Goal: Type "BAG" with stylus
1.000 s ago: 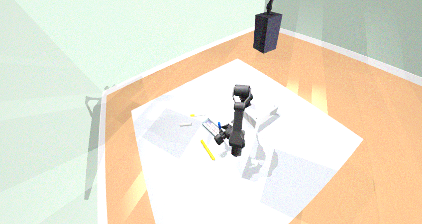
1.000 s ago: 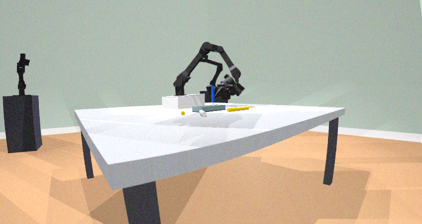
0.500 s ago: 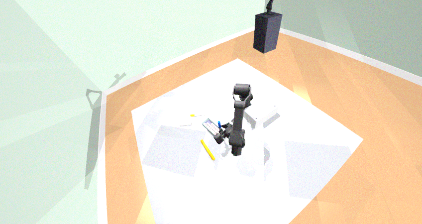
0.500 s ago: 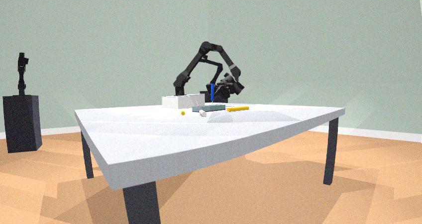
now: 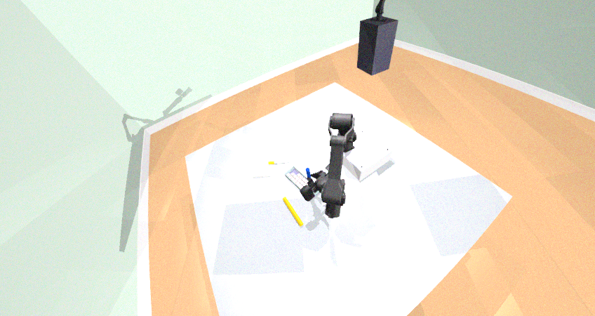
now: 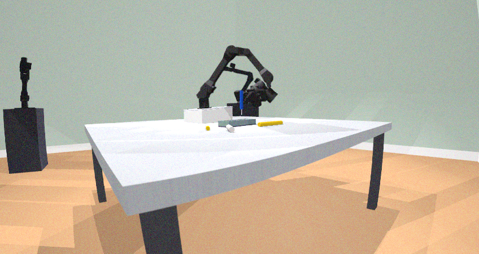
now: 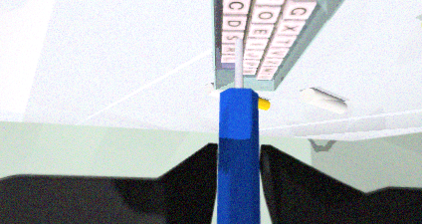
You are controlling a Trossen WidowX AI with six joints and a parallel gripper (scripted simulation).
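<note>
My gripper (image 5: pixel 310 180) (image 6: pixel 241 97) (image 7: pixel 238 153) is shut on the blue stylus (image 5: pixel 308 172) (image 6: pixel 241 103) (image 7: pixel 239 119). The stylus stands about upright, its thin pale tip down. In the exterior view the tip ends a little above the keyboard (image 5: pixel 297 178) (image 6: pixel 236 123) (image 7: pixel 318 20), with a small gap. In the wrist view the tip overlaps the key column with C, D and S, near the S. The keyboard is a teal-framed block with pale letter keys. The B, A and G keys are hard to tell apart in the top and exterior views; a G key (image 7: pixel 298 11) shows in the wrist view.
A yellow rod (image 5: pixel 292 211) (image 6: pixel 270 123) lies beside the keyboard. A white cylinder (image 6: pixel 230 128) (image 7: pixel 325 101) and a small yellow-handled tool (image 5: pixel 271 162) (image 6: pixel 207 127) (image 7: pixel 264 104) lie beyond its far end. A white box (image 5: pixel 369 165) (image 6: pixel 214 114) stands by the arm's base.
</note>
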